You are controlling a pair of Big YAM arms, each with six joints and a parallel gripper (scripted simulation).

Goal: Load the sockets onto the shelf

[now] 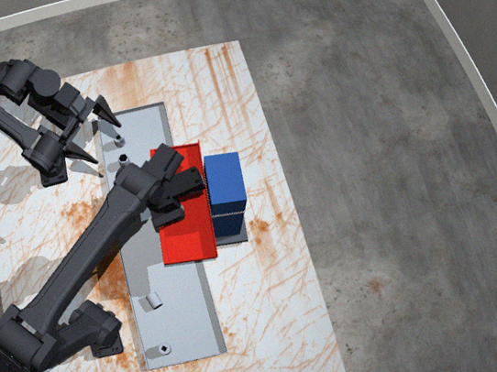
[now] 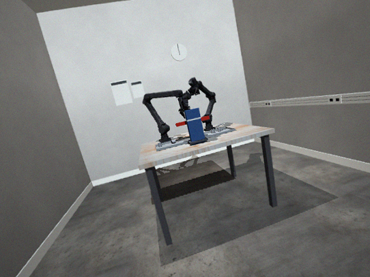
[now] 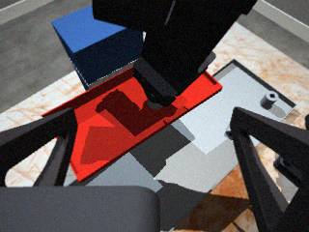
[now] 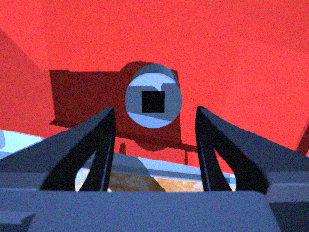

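Observation:
The red shelf (image 1: 188,242) (image 2: 180,124) (image 4: 217,29) is on the blue post (image 1: 224,175) (image 2: 196,131), close to the white band (image 2: 193,119). A grey socket (image 4: 153,118) is upright over the shelf's middle part, inside the rim, square hole up. My right gripper (image 4: 154,116) is part open around its near side, fingers clear of it; contact with the shelf floor is hard to judge. My left gripper (image 1: 107,143) is wide open and empty over the tray's far end, by two sockets (image 1: 119,139) (image 1: 123,158). Two more sockets (image 1: 154,300) (image 1: 164,348) are at the other end.
The long grey tray (image 1: 201,320) runs under and past both ends of the shelf. The right arm (image 1: 99,230) (image 3: 179,53) reaches across the tray and covers part of the shelf. The post's dark base (image 1: 244,235) stands beside the tray.

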